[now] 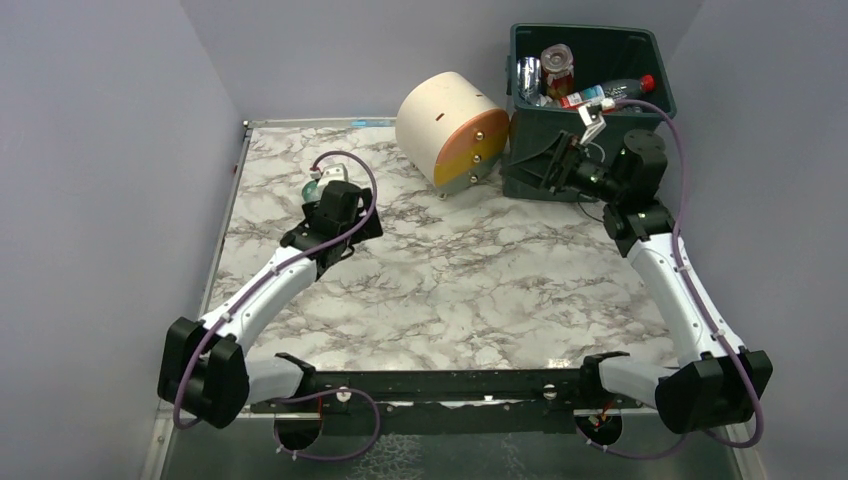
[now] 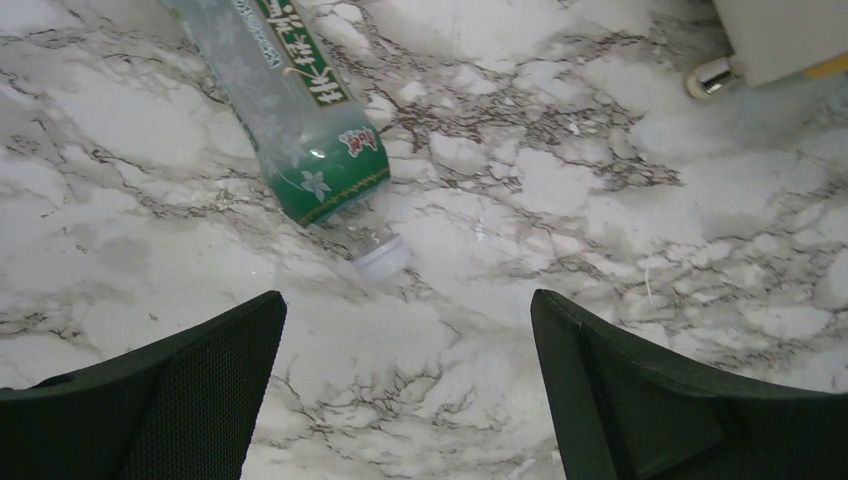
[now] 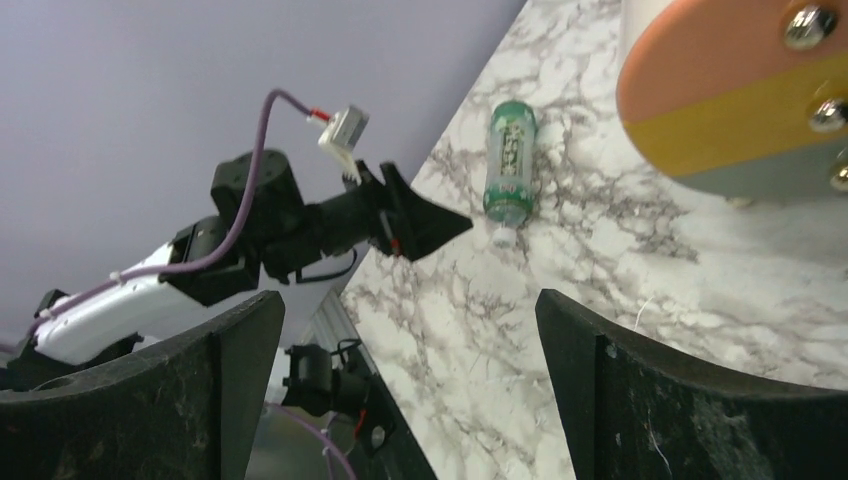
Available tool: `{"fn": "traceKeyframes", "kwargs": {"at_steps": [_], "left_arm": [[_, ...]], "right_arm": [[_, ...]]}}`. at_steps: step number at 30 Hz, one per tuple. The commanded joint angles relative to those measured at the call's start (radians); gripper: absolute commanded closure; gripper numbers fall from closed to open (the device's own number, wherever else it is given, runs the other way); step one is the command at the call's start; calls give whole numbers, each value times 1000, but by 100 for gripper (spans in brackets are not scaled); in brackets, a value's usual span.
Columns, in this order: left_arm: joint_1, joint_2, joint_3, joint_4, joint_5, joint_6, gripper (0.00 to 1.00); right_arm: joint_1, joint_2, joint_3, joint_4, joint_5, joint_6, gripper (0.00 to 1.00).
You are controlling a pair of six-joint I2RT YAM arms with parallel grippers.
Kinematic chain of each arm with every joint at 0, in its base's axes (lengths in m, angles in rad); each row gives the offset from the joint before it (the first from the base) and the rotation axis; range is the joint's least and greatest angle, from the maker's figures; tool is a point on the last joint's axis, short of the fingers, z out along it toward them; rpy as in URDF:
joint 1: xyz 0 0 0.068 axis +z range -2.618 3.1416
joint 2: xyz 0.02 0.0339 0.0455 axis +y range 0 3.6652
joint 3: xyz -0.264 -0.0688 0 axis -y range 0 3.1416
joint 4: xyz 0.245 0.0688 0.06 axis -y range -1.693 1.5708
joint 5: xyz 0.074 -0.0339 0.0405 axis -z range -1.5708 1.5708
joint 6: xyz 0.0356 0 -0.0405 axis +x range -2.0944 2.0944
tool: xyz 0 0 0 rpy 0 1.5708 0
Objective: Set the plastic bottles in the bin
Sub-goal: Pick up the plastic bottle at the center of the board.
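On the left wrist camera my left gripper (image 2: pixel 407 305) is spread wide with nothing between its fingers. The green-labelled bottle (image 2: pixel 300 120) lies on the marble table (image 2: pixel 620 200) just ahead and a little left of that gap, its long axis diagonal and its white cap (image 2: pixel 383 262) nearest me, so I judge a wrist turn is needed to close across the body. The right wrist camera adds the whole bottle, lying apart from the round drawer unit (image 3: pixel 740 90) and untouched by the left fingers; my right gripper (image 3: pixel 405 305) is equally spread and empty. From the top, the bin (image 1: pixel 530 165) sits far right holding other bottles (image 1: pixel 598 95), with the right gripper at its front wall, so the left arm is much nearer.
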Motion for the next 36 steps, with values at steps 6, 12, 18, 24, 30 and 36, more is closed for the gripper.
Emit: {"fn": "traceKeyframes", "kwargs": {"at_steps": [6,12,18,24,30,36], "left_arm": [[140,165,-4,176,57,-17,1],[193,273,21,234,36,-54,1],[227,398,65,254,19,-90,1],[244,480,99,280,21,-106,1],[251,488,106,291,8,-96,9],[253,478,95,293,33,-90,35]], "right_arm": [[90,-53,-85,-85,53,-97,2],[97,-40,-107,-103,36,-122,2],[105,-24,-118,-95,29,-125,2],[110,-13,-135,-75,24,-121,2],[111,-9,-156,-67,25,-118,2],[112,-8,-173,-55,21,-107,2]]}}
